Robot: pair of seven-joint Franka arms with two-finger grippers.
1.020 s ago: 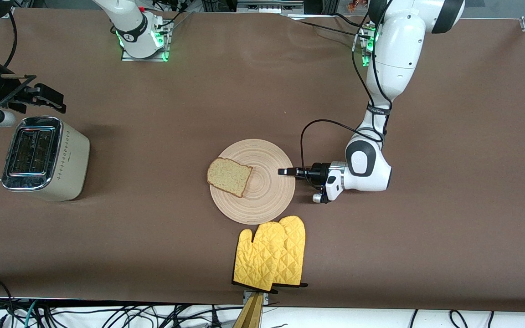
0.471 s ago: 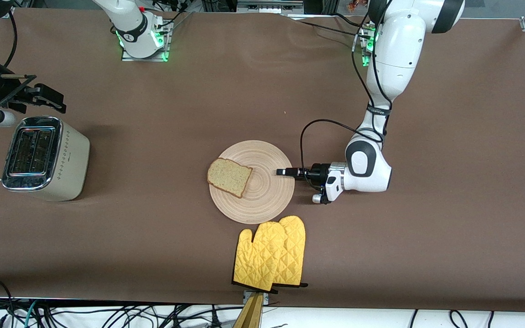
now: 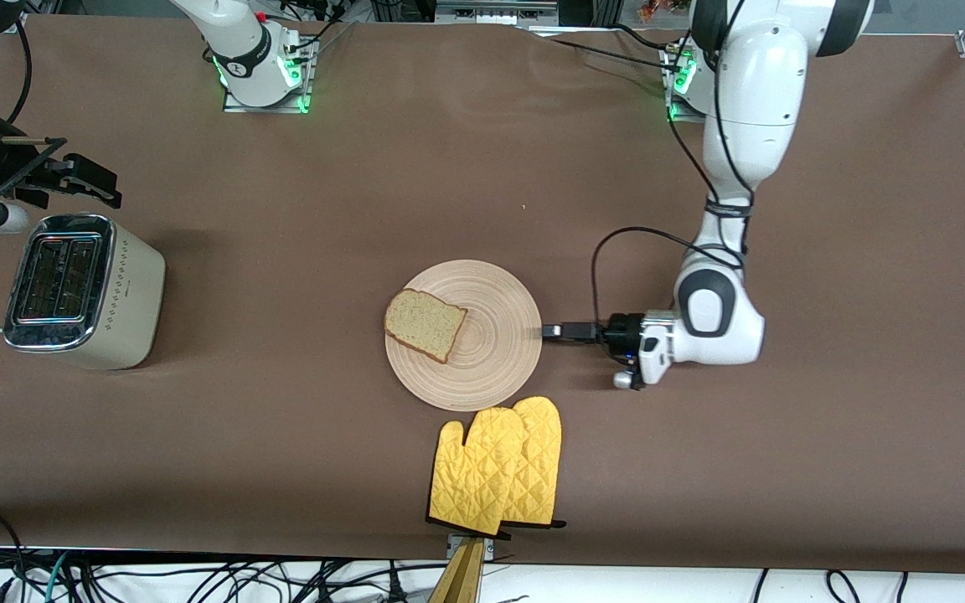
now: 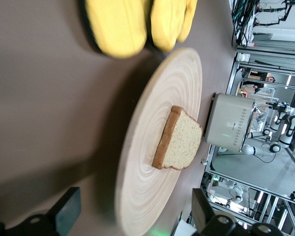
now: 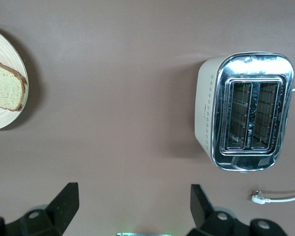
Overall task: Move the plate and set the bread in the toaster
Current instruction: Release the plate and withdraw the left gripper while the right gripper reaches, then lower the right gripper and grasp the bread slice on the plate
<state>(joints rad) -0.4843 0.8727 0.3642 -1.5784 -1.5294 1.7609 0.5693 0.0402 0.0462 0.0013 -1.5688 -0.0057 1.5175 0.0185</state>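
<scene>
plate mid-bench, bread on it, both end effectors open

the plate lies at the centre of the front frame on the brown bench, the bread resting on it near the rim toward the toaster, which stands at the frame's left edge. the left end effector sits low just beside the plate's rim, fingers apart, seemingly clear of the wood. the right end effector, fingers spread, waits at upper left, above the bench by the toaster. yellow oven mitts lie below the plate.
</scene>
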